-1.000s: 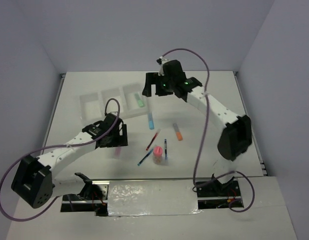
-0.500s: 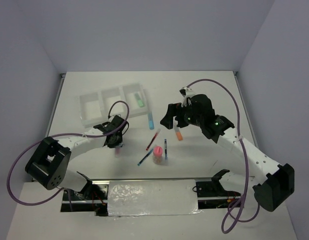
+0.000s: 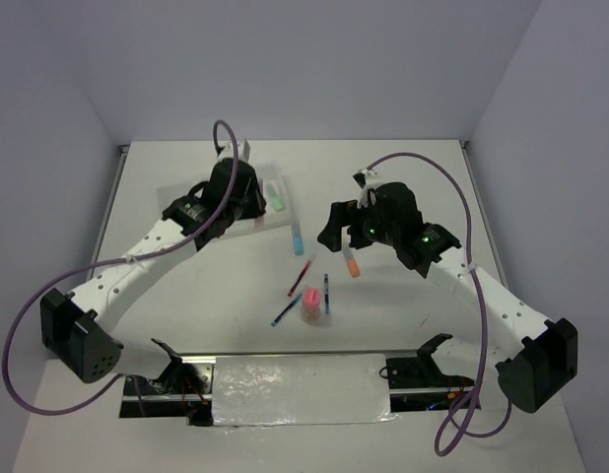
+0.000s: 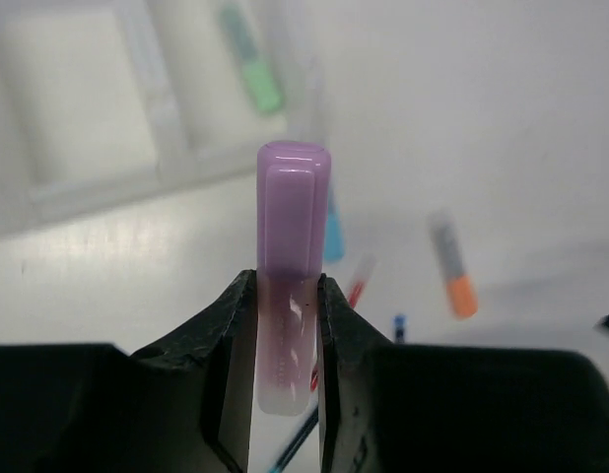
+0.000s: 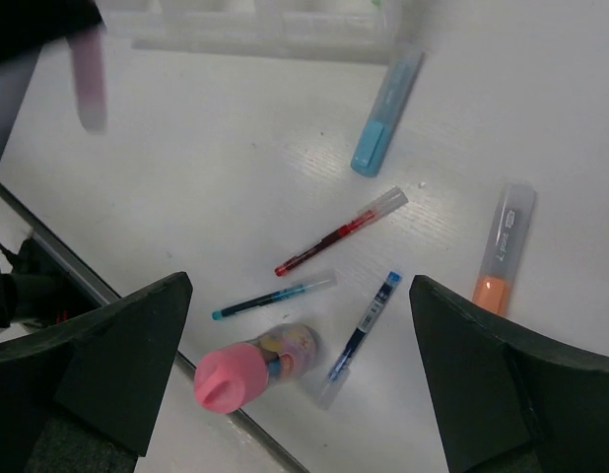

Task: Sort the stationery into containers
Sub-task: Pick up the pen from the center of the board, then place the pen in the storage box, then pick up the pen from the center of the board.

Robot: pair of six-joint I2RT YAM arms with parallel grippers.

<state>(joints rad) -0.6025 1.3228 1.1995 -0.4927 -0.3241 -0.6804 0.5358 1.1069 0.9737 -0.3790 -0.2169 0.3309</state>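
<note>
Pale lilac walls enclose a white worktop (image 3: 403,177), across which the stationery is scattered. A translucent white tray (image 4: 165,118) is set toward the far left, and in the overhead view it is largely covered by the left arm (image 3: 152,244). A green highlighter (image 3: 276,197) is seen lying in its rightmost compartment.

The left jaws are clenched on a pink highlighter (image 4: 293,227), gripped so that one rounded end sticks out beyond them. It is held in the air near the tray's front wall; which compartment it is over cannot be told.

The right jaws are spread wide with nothing between them, and are hung above the loose items right of centre. Below them a blue highlighter (image 5: 383,113) lies just beside the tray's right end, and an orange highlighter (image 5: 504,251) lies well apart, farther right. A red pen (image 5: 339,232), a blue pen (image 5: 275,294) and a dark pen (image 5: 362,330) are spread on the worktop nearer the arm bases, gathered close around a pink-capped jar (image 5: 250,365).
</note>
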